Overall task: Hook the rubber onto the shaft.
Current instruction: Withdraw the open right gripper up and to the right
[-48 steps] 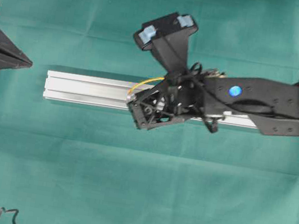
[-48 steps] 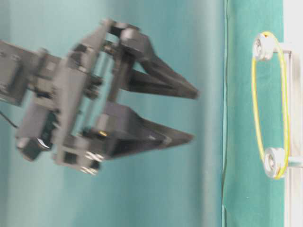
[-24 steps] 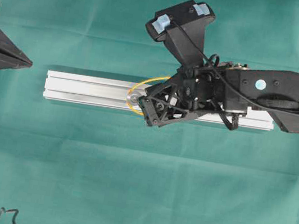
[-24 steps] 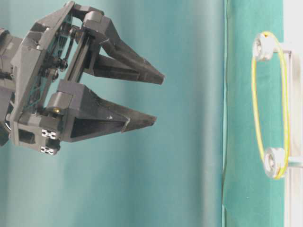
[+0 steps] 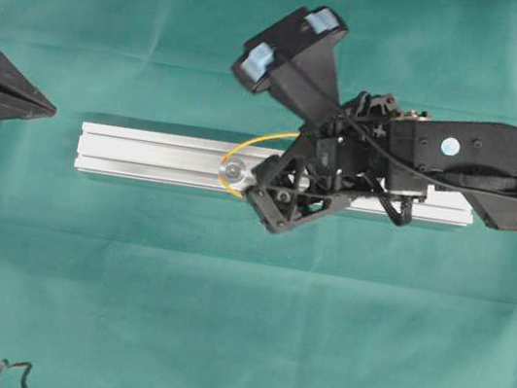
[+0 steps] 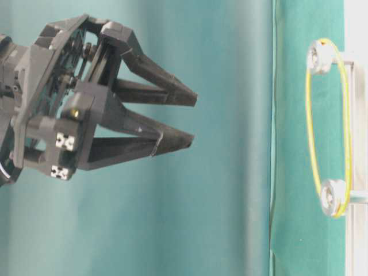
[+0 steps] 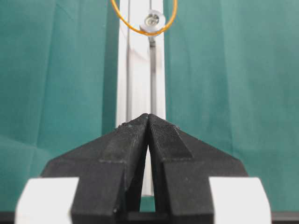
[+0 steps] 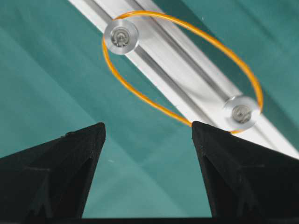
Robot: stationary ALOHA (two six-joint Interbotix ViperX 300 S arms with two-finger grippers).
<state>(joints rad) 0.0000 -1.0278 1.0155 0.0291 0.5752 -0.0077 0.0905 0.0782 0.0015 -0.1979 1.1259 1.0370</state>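
The right hand (image 6: pixel 172 123) hangs above the silver rail (image 5: pixel 146 156) with its fingers (image 8: pixel 70 154) spread apart and nothing between them; in the table-level view a clear gap separates its tips from the bench (image 5: pixel 237 329). Straight beyond those tips, in the right wrist view, lies the rubber (image 8: pixel 187 70), a thin orange loop already passed round both shafts, the far shaft (image 8: pixel 121 36) and the near shaft (image 8: pixel 241 113), and drawn into a long oval. Its long axis runs along the rail, so it lies slantwise across the line between the two fingertips. The band looks seated on both posts, so the hooking itself appears done and the next move is probably a withdrawal clear of the loop. The left hand (image 7: pixel 148 121) sits well apart at the rail's other end, fingers pressed together and empty, pointing down the rail toward the loop; the right hand is far nearer
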